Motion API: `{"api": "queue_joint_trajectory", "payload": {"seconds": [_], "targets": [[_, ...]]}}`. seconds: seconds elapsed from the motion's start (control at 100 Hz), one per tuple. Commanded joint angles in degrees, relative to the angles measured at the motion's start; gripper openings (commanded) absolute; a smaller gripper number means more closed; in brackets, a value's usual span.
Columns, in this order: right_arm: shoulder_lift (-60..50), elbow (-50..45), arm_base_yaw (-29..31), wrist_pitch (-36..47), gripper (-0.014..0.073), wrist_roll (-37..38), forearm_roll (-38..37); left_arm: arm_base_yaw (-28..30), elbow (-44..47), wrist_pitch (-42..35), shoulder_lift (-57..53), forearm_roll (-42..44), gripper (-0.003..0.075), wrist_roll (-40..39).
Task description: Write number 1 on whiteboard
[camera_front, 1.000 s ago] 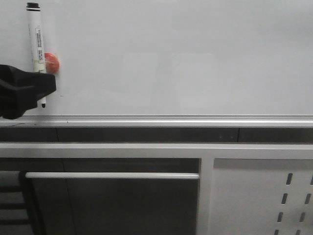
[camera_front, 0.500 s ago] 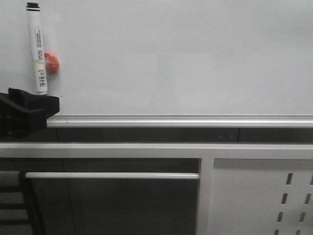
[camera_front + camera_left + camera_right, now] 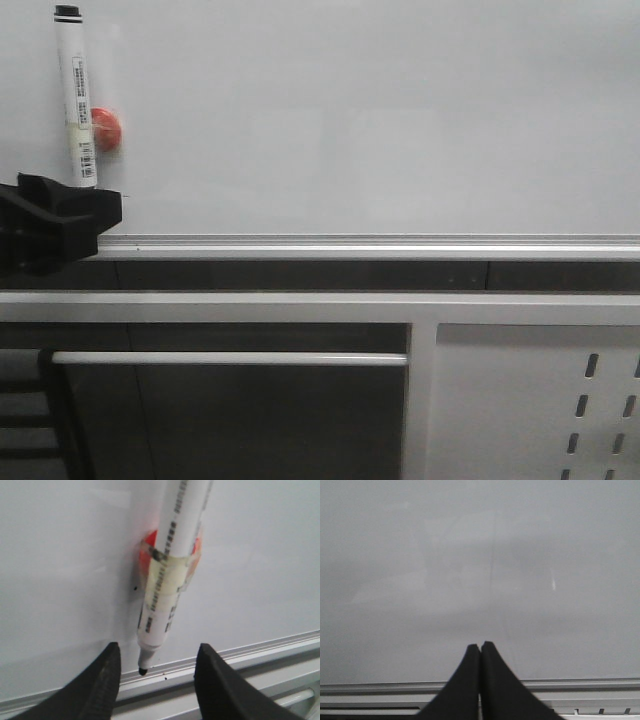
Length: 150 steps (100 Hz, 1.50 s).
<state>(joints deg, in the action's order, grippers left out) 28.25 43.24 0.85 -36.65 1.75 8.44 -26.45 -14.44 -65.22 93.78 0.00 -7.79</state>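
Gleaming pale grey whiteboard unmarked; left end effector spread wide, empty; right end effector closed, empty.

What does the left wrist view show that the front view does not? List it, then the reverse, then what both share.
Only the left wrist view shows the marker's bare black tip just above the rail, the clear tape band around its barrel, and the left tool open, a finger on either side of the tip. Only the front view shows the marker's black top end and the perforated panel below. Both show the marker, the red magnet behind it, the whiteboard and its silver rail.
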Motion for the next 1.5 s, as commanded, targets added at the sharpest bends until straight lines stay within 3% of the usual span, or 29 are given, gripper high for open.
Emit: {"api": "queue_joint_trajectory", "payload": {"seconds": [0.0,0.28,0.36,0.47,0.89,1.15,1.39,1.49], "targets": [[0.9,2.1,0.3,4.5,-0.0071,-0.5,0.2,-0.6,-1.9,-12.9,-1.2,-0.6,0.0306,-0.4],[0.9,2.1,0.3,4.5,-0.0071,-0.5,0.2,-0.6,-4.2,-12.9,-1.2,-0.6,0.0273,0.1],[0.9,2.1,0.3,4.5,-0.0071,-0.5,0.2,-0.6,-4.1,-12.9,-1.2,-0.6,0.0193,0.1],[0.9,2.1,0.3,4.5,-0.0071,-0.5,0.2,-0.6,-4.1,-12.9,-1.2,0.0,-0.0020,0.1],[0.9,1.0,0.3,4.3,-0.0071,-0.5,2.4,-0.6,1.0,-12.9,-3.6,6.2,-0.0018,0.1],[1.6,-0.3,0.3,-1.2,-0.0071,-1.8,15.0,-0.3,6.7,-12.9,-8.5,17.7,-0.0018,0.6],[4.7,-0.3,0.3,-11.9,-0.0071,-24.3,37.6,-0.3,11.7,-12.9,-10.1,20.3,-0.0018,0.6],[6.3,-0.3,0.3,-12.4,-0.0071,-31.4,42.0,-0.3,12.7,-12.9,-10.1,22.4,-0.0018,0.6]]}}
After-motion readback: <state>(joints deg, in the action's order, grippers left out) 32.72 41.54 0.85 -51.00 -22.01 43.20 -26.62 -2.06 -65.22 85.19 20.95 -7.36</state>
